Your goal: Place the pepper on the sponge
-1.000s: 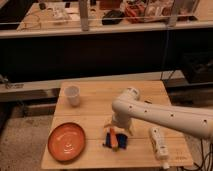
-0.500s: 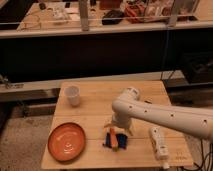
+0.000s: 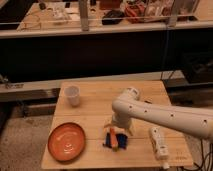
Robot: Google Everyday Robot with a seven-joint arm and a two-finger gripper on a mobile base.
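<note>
A small orange-red pepper lies on the dark-blue sponge near the front middle of the wooden table. My gripper hangs right above them at the end of the white arm, which reaches in from the right. The gripper's fingertips hang a little above the pepper's upper end. Part of the sponge is hidden under the pepper and the gripper.
A large round orange plate lies at the front left. A white cup stands at the back left. A white bottle lies on its side at the front right. A dark shelf wall rises behind the table.
</note>
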